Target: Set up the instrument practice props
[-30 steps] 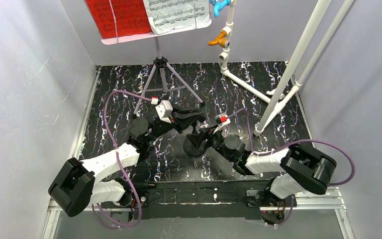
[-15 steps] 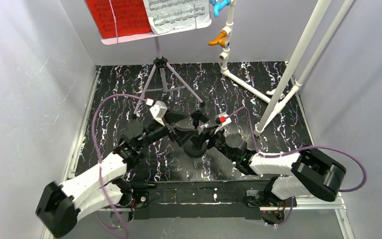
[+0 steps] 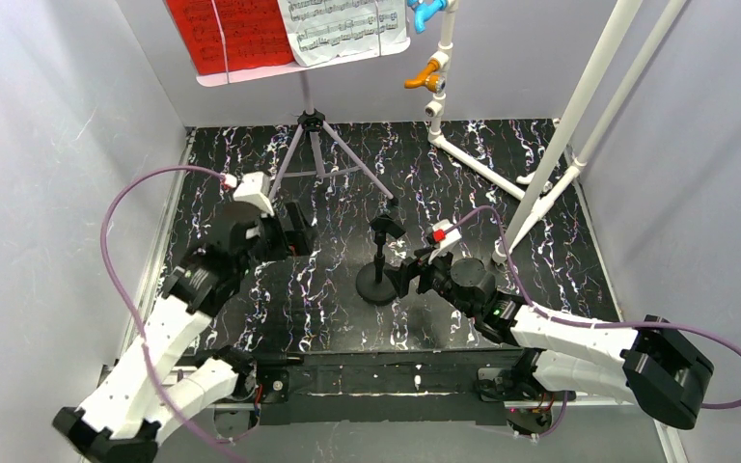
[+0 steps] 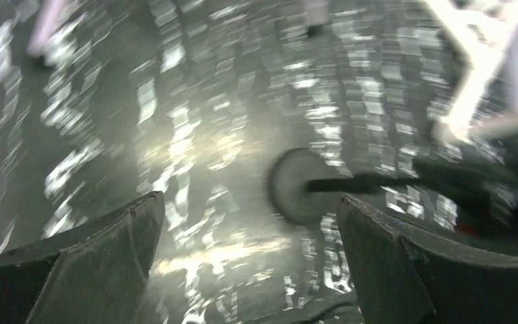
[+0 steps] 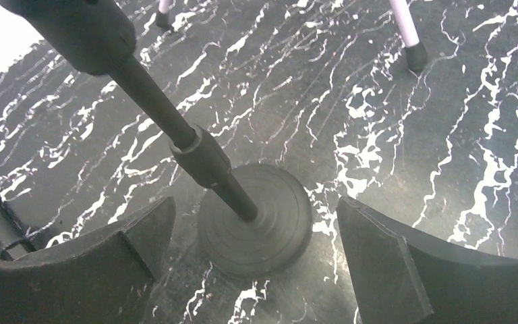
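Microphone stand (image 3: 378, 262) upright, centre of top view. Right gripper (image 3: 403, 277) just right of its base, jaws wide, empty, not touching. Left gripper (image 3: 292, 228) well apart at left, spread wide, empty.

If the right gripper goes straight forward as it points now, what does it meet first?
Probably the black microphone stand: its round base lies just ahead of the right gripper, between the open jaws.
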`<state>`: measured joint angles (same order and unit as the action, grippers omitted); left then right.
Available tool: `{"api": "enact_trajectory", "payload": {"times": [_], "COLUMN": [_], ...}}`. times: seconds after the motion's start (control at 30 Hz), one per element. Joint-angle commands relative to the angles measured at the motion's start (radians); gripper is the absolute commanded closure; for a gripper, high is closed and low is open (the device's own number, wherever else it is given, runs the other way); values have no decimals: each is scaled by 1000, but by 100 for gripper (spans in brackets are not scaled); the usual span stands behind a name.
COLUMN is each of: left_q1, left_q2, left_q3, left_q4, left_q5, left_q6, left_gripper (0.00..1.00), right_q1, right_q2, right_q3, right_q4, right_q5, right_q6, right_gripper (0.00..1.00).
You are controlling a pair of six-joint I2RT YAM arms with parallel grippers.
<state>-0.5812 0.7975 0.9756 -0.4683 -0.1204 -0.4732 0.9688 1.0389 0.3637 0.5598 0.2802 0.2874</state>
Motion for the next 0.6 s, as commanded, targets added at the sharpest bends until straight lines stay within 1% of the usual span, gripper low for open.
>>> {"api": "enact_trajectory", "payload": {"times": [0.0, 0.07, 0.1, 0.13, 0.17, 0.2, 0.23, 0.33, 0.4, 0.5, 0.57], "left_q1": [280, 412, 454, 479, 499, 523, 540, 639, 685, 715, 719], "left_q2": [77, 74, 75, 78, 99, 122, 128, 111, 100, 119, 161], "left_q3": [-31, -85, -102, -116, -123, -129, -147, -244, -312, -322, -300], "left_q4": [-399, -405, -415, -432, -537, -587, -613, -593, -580, -603, -661], "left_q5": [-55, 12, 24, 8, -114, -178, -204, -174, -158, -155, -177], "left_q6": [-196, -329, -381, -447, -605, -687, -731, -804, -835, -846, -865], "left_gripper": [2, 2, 2, 2, 2, 2, 2, 2, 2, 2, 2], "right_q1": [-4, -4, -4, -4, -4, -4, -4, -4, -3, -4, -4], "right_q2": [-20, -20, -22, -24, -28, -30, -30, -30, -29, -29, -27], "right_q3": [13, 18, 20, 21, 21, 23, 24, 32, 38, 51, 55], "right_q4": [-43, -47, -51, -54, -59, -64, -66, -78, -88, -106, -112], "right_q5": [21, 17, 15, 13, 13, 12, 9, -5, -11, -14, -18], "right_q6": [-7, 3, 5, 8, 14, 17, 19, 16, 6, -9, -15], "right_gripper": [2, 2, 2, 2, 2, 2, 2, 2, 2, 2, 2]}}
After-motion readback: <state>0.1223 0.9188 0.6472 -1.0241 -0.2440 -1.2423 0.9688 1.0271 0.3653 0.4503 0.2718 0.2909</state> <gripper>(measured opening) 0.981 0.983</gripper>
